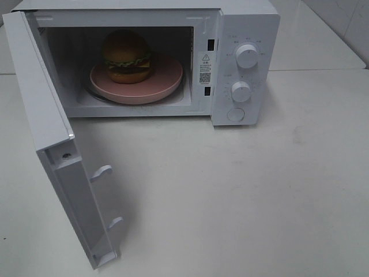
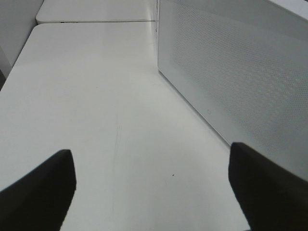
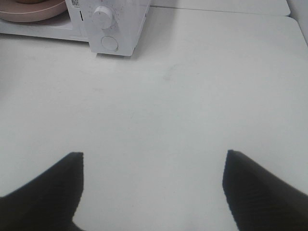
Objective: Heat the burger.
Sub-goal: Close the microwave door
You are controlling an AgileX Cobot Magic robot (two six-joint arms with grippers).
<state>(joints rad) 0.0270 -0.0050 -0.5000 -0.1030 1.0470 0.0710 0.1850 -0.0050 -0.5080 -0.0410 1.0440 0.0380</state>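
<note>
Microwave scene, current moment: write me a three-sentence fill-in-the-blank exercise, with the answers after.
1. The burger sits on a pink ____ inside the microwave.
2. The microwave door is swung ____.
3. The left gripper and the right gripper each hold ____.
Missing words: plate; open; nothing.
</note>
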